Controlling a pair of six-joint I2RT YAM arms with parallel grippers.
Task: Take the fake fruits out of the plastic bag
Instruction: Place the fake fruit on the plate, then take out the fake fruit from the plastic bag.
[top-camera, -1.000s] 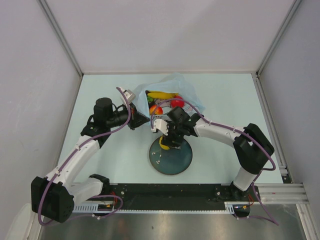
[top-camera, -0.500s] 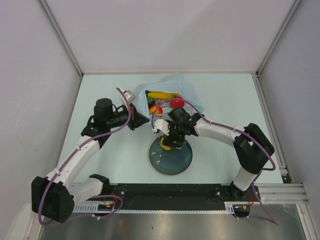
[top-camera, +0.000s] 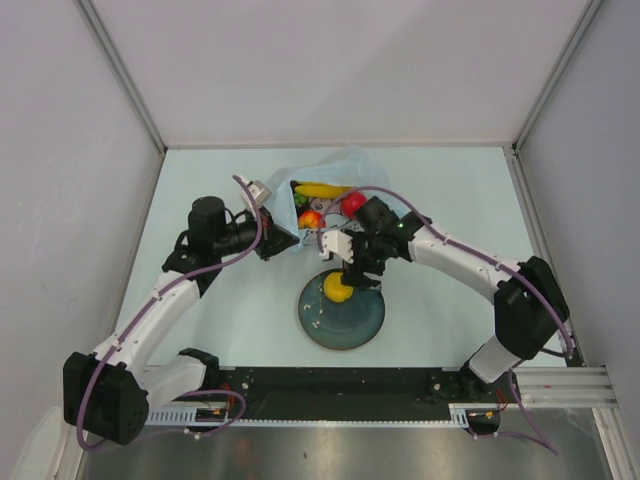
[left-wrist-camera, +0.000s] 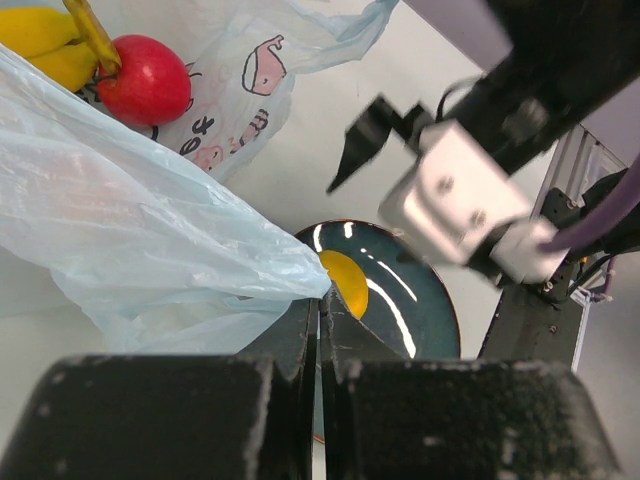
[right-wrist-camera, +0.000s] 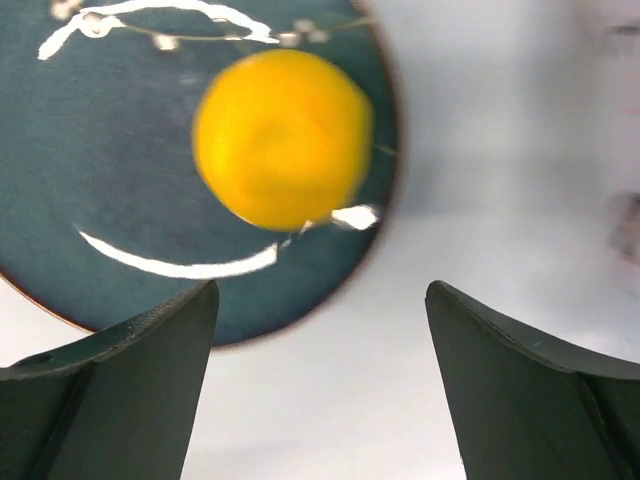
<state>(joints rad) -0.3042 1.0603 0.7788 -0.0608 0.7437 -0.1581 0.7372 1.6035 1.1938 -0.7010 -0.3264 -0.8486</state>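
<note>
Holding the plastic bag (left-wrist-camera: 130, 220) by its near edge, my left pincer (left-wrist-camera: 320, 325) has both fingers pressed fully together, and the thin blue film comes down into the line where they meet. The bag lies on the table (top-camera: 220, 180) at the far side, and its mouth opens toward my arms. Inside it I can see the yellow banana bunch (top-camera: 322, 190), the red apple (top-camera: 352, 203) and the orange fruit (top-camera: 311, 218); a dark thing beside the bananas is too small for me to name. In my left wrist view the apple and the bananas lie together on the white cartoon panel (left-wrist-camera: 235, 110). My right pincer (right-wrist-camera: 320, 385) stands wide open and has nothing between its fingers. It hangs over the far rim of the dark teal plate (top-camera: 350, 325), between the plate and the bag. The yellow round fruit (right-wrist-camera: 282, 138) lies on the plate near this rim, apart from my right fingers (right-wrist-camera: 120, 390), and neither of them touches it. The plate itself sits on the table just in front of the bag, near my left pincer.
</note>
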